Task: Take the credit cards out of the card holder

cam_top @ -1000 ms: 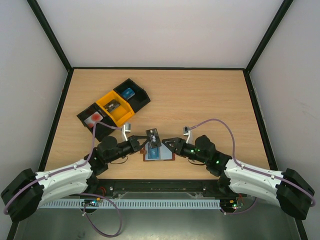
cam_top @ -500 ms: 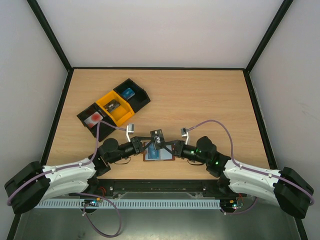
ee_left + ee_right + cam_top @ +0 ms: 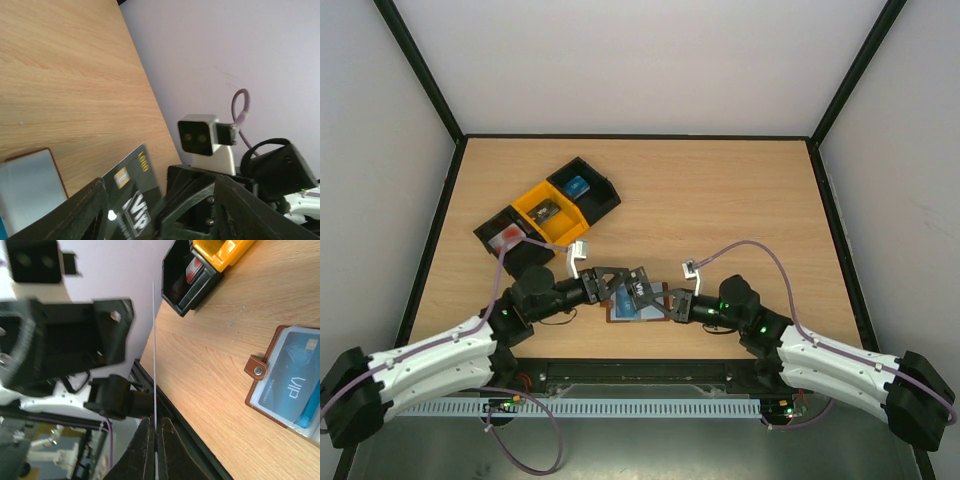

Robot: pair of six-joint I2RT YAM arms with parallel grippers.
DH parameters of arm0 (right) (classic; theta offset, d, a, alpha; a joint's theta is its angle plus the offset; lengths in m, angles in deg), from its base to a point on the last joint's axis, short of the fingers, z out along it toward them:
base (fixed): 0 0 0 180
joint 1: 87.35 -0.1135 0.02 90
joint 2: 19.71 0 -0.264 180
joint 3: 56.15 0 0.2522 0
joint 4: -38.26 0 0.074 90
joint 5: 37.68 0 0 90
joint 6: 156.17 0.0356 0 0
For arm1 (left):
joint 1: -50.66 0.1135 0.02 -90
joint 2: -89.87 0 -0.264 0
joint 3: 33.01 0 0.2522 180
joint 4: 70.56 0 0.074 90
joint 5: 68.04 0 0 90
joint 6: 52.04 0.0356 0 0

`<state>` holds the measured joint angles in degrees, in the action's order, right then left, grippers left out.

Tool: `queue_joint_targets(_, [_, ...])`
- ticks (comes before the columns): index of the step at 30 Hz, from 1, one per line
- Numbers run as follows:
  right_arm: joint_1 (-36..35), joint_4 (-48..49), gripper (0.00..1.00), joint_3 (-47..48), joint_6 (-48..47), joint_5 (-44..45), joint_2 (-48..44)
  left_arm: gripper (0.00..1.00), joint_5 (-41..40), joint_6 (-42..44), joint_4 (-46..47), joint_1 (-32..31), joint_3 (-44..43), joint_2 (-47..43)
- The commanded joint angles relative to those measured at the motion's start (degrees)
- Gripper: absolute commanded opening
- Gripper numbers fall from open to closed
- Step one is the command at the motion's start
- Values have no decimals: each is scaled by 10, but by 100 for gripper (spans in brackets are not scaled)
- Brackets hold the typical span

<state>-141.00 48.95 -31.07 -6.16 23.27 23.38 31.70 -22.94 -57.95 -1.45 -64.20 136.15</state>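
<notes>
Hanging clear above the card holder (image 3: 626, 308), the dark grey card (image 3: 638, 282) sits over the middle of the worktop's (image 3: 740, 200) near edge, where both arms meet.

Right gripper (image 3: 154, 427): pinched thin on one end of the card. From the right wrist the card shows edge-on, a pale line running straight out from the fingertips, but its long axis runs mostly across that tool's reach.

Left gripper (image 3: 160, 195): jaws spread wide, one either side of the card and of the right tool's tip. No grip visible.

Holder lies flat and open just below, with a bluish VIP card (image 3: 294, 374) in its pocket.

Black and yellow trays (image 3: 563, 231) lie toward the far-left corner, well apart from the card, on the left arm's side.

Judgement: the card is free of the holder. Any carry to the trays would run left and away from the near edge, across the left arm, so the wide left jaws need to clear first.
</notes>
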Motion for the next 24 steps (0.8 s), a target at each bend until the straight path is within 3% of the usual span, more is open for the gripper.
queue_joint_targets(1, [-3,-80,2,36,-92,-64,-10,61,-7,118,-216,2,-67,-54])
queue_joint_targets(5, [-3,-99,2,57,-128,-119,-2,63,16,178,-328,8,-113,-80])
queue_joint_targets(9, [-3,-82,2,65,-143,-158,-3,60,58,214,-372,8,-126,-90])
queue_joint_targets(16, [-3,-86,2,79,-158,-184,-2,54,187,219,-332,9,-104,-85])
queue_joint_targets(21, [-3,-80,2,76,-154,-193,2,43,197,232,-331,9,-102,-80])
queue_joint_targets(24, [-3,-71,2,71,-153,-204,4,43,208,236,-323,12,-102,-78])
